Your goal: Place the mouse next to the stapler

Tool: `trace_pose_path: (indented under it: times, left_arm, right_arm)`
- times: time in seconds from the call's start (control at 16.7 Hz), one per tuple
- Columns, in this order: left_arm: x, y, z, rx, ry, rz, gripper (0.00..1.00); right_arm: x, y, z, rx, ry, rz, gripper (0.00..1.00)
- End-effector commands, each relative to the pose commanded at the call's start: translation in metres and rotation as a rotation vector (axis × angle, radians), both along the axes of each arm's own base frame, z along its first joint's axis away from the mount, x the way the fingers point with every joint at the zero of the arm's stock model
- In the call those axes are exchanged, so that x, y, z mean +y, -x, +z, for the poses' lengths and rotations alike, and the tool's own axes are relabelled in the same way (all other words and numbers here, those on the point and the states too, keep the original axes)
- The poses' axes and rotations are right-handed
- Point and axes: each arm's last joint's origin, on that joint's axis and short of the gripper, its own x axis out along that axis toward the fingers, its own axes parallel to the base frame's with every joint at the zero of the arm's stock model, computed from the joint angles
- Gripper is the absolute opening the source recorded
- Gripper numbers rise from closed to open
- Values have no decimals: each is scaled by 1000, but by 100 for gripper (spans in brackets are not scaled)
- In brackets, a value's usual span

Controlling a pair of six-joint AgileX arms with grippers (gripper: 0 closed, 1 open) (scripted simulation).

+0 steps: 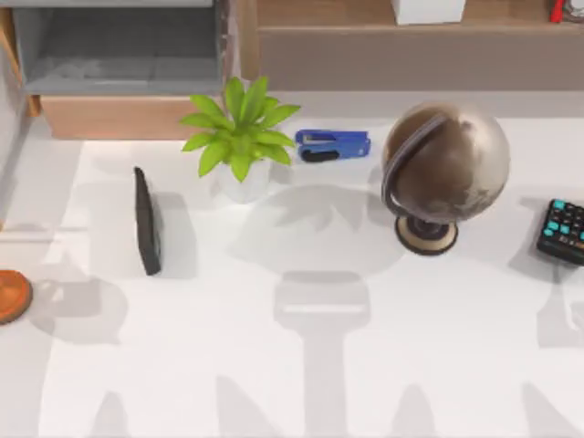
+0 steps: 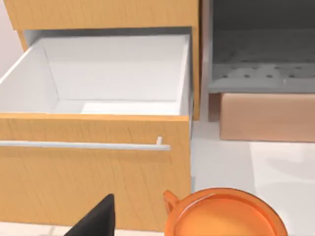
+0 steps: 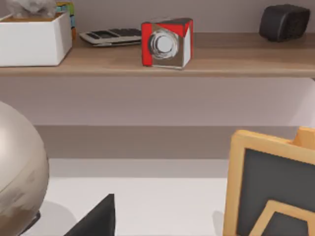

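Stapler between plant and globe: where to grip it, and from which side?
Probably grip the stapler mid-body, across its narrow width, coming straight down from above. It lies flat with its long axis running left to right in the top view, so the fingers would close front to back. Plant leaves reach near its left end and the globe stands off its right end, so a side approach looks crowded.

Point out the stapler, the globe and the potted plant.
stapler (image 1: 333, 144): top view, middle of its blue top.
globe (image 1: 447, 162): top view, middle of the brown sphere.
potted plant (image 1: 241, 132): top view, centre of the leaves.
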Motion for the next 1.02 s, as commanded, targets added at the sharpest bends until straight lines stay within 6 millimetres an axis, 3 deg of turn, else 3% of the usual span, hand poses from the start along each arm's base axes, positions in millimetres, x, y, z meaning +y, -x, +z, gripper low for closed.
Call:
trace_pose_path:
  times: [0.24,0.42,0.54,0.66,0.78,1.02]
  left_arm:
    - [15,-37,58,239,-35,66,100]
    - [34,-87,94,437,-40,90,100]
    - [52,-131,107,570,-29,96,100]
    - [72,-178,108,699,-6,96,100]
    - [93,-224,97,819,27,92,100]
    - [131,-303,44,1014,108,84,100]
  right_arm:
    - [0,0,0,0,0,0,100]
    - [0,0,0,0,0,0,100]
    - [0,0,0,0,0,0,100]
    - [0,0,0,0,0,0,100]
    - [0,0,0,0,0,0,100]
    - [0,0,0,0,0,0,100]
